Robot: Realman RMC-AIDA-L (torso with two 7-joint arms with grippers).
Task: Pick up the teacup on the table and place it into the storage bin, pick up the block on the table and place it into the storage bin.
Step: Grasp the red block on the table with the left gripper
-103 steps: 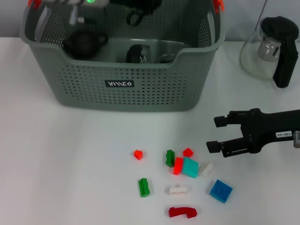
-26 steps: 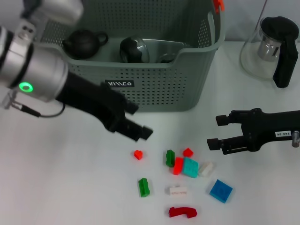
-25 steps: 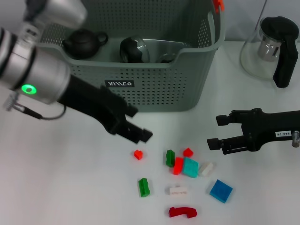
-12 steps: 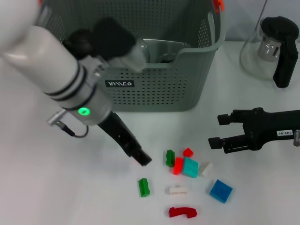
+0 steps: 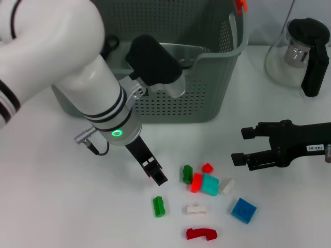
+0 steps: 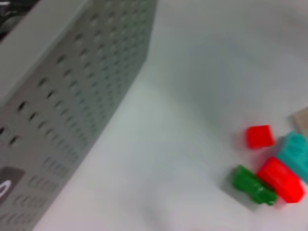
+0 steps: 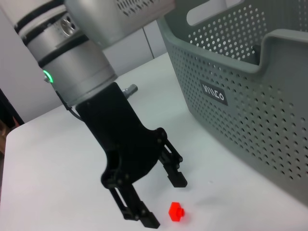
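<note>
Left tool (image 5: 156, 174): I am seeing it reaching down to the tabletop (image 5: 62, 196) in front of the storage bin, at the near-left edge of the block cluster; in the right wrist view (image 7: 161, 199) its fingers are standing apart, open, with the small red block (image 7: 176, 211) lying on the tabletop just beside them, not gripped.

Right tool (image 5: 243, 146): I am seeing it hovering low over the tabletop, well to the right of the storage bin and just right of the blocks, its two fingers spread open and holding nothing.

Storage bin (image 5: 170, 103): it is sitting at the far side of the tabletop, its black label mostly hidden by my left arm; I cannot make out a teacup in it.

Blocks: in front of the bin I am seeing a green block (image 5: 187, 174) touching a red block (image 5: 196, 182) and a teal block (image 5: 210, 184), a small red one (image 5: 207, 168) just behind them, a white one (image 5: 226, 186) beside the teal, plus a second green (image 5: 159, 206), a white bar (image 5: 196, 210), a blue plate (image 5: 243, 210) and a curved red piece (image 5: 201, 234) nearer to me.

Glass pot (image 5: 302, 54): it is standing to the right of the bin.
</note>
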